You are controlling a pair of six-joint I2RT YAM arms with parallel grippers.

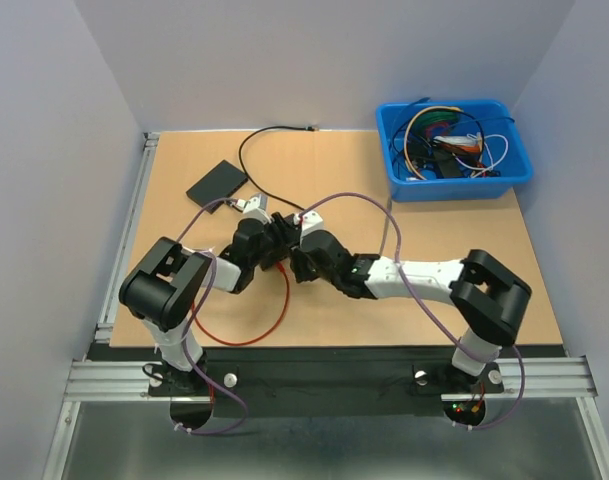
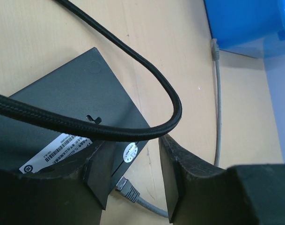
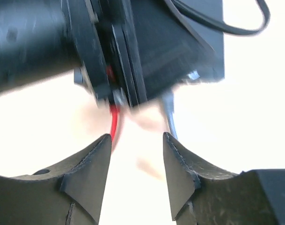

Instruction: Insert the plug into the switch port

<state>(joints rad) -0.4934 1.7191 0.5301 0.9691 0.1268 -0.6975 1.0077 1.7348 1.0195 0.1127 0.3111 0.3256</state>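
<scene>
The switch (image 2: 72,108) is a flat black box with a white label; in the top view the switch (image 1: 217,182) lies near the table's middle. A grey plug (image 2: 126,186) on a grey cable (image 2: 218,108) has its tip against the switch's side face, and how deep it sits is hidden. My left gripper (image 2: 133,150) is open around that corner, its left finger (image 2: 98,173) over the switch's edge. My right gripper (image 3: 136,140) is open and empty, just beside the left gripper (image 1: 246,212). The right gripper (image 1: 298,261) is blurred.
A black braided cable (image 2: 147,70) loops over the switch and across the left fingers. A red cable (image 1: 274,320) curls on the table near the left arm. A blue bin (image 1: 394,125) full of cables stands at the back right.
</scene>
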